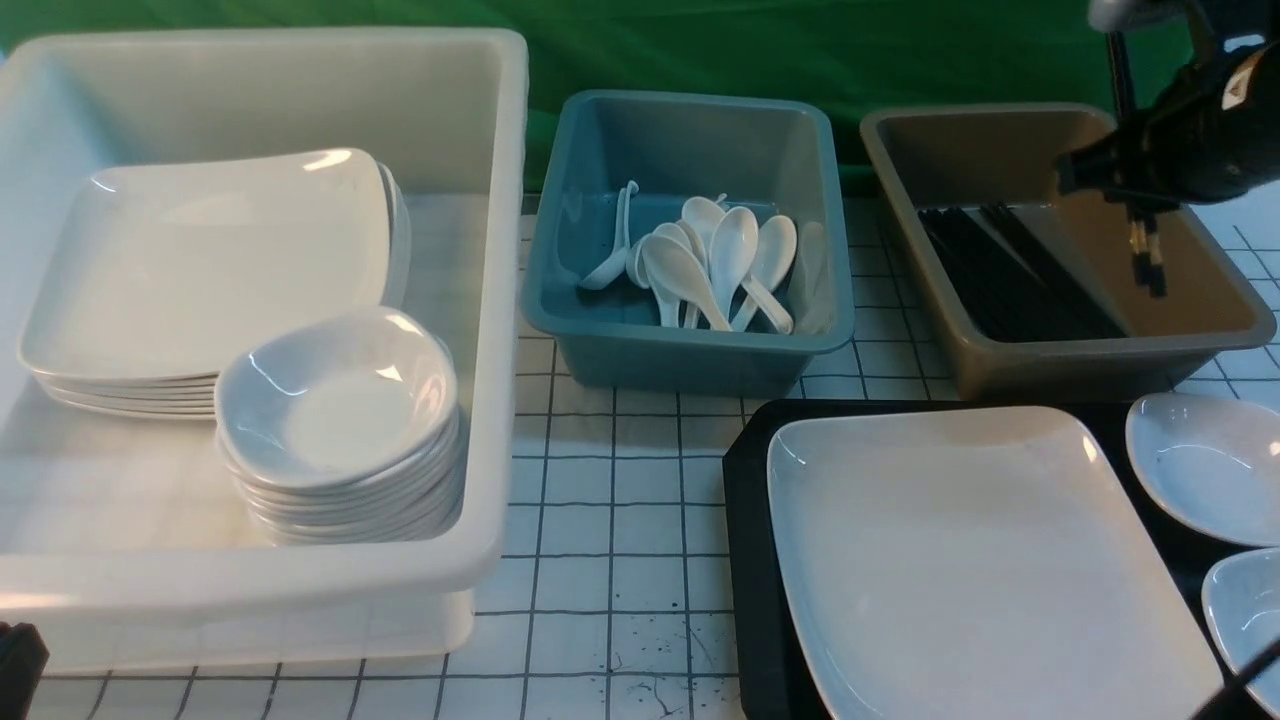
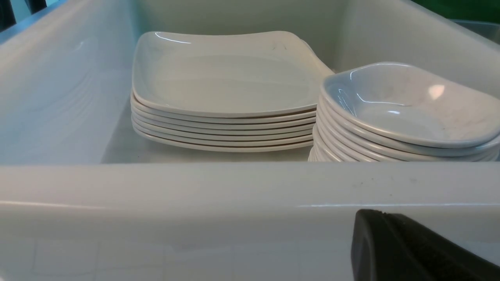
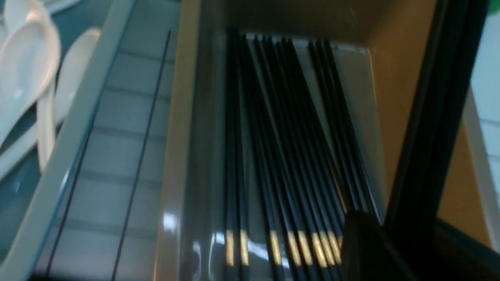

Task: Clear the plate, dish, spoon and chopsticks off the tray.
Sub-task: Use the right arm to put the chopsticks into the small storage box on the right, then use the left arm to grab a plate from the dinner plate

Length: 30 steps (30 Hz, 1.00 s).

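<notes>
The chopsticks (image 1: 1150,255) are a thin black pair with pale bands near their lower tips. They hang almost upright over the right end of the brown tub (image 1: 1065,365) at the far right, well clear of the tray (image 1: 748,560). Your right gripper (image 1: 1138,190) is pinching them partway along, jaws drawn in close around the pair, with the upper ends poking out above it. Under them, gold-banded chopsticks (image 3: 281,156) lie side by side on the tub's floor (the wrist view is blurred, but the bands read clearly). The plate (image 1: 980,560), large, glossy white and squarish, lies flat on the tray at the near right. A small white dish (image 1: 1200,465) sits just right of it and a second dish (image 1: 1245,610) nearer you. White soup spoons (image 1: 720,265) are heaped in the teal tub (image 1: 690,355) left of the brown one. Your left gripper (image 1: 18,660) sits low at the near left, just outside the white tub (image 1: 300,590), jaws pressed together.
</notes>
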Motion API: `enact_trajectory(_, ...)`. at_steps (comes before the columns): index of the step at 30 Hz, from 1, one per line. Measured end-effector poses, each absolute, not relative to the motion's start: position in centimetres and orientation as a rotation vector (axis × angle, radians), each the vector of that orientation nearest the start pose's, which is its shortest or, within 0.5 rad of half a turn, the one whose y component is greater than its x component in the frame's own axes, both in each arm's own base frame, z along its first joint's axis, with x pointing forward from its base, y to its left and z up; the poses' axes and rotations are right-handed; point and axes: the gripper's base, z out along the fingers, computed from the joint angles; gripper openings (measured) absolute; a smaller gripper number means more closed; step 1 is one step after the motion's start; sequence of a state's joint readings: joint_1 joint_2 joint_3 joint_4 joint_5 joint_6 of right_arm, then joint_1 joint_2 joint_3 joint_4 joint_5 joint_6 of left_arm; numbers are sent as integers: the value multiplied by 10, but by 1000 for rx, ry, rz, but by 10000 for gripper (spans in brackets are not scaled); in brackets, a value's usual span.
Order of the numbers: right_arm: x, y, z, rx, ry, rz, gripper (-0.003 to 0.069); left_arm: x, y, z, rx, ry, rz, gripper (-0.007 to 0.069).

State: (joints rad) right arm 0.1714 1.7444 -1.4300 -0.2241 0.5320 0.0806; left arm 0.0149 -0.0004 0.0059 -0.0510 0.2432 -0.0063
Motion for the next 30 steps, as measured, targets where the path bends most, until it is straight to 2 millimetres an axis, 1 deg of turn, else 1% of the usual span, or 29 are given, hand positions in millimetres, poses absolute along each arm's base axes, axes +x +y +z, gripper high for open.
enact_trajectory(2,414,61,281,-266,2276,-82,125,56,0,189,-52,1731,-41,22)
enact_trajectory(5,432,66,255,-263,2257,-54,125,56,0,189,-52,1731,-41,22)
enact_trajectory(9,445,69,226,-247,2269,-27,146,56,0,189,-52,1731,-41,22)
enact_trajectory(11,448,70,216,-241,2281,-21,169,56,0,189,-52,1731,-41,22)
enact_trajectory(12,449,70,211,-235,2290,-17,202,56,0,189,-52,1731,-41,22)
enact_trajectory(14,450,71,206,-232,2301,-16,247,56,0,189,-52,1731,-41,22)
enact_trajectory(16,450,70,205,-231,2308,-17,280,56,0,189,-52,1731,-41,22)
enact_trajectory(19,447,69,209,-225,2330,-25,293,56,0,189,-52,1731,-41,22)
enact_trajectory(21,443,67,215,-217,2365,-39,275,56,0,189,-52,1731,-41,22)
enact_trajectory(23,435,64,227,-215,2397,-59,229,56,0,189,-47,1732,-36,22)
enact_trajectory(26,419,59,255,-225,2422,-94,124,56,0,189,-51,1731,-40,22)
enact_trajectory(27,411,57,266,-222,2443,-105,75,56,0,189,-51,1731,-40,22)
enact_trajectory(28,403,55,277,-215,2456,-107,43,56,0,189,-51,1731,-40,22)
enact_trajectory(30,388,53,296,-205,2475,-102,17,56,0,189,-51,1731,-40,22)
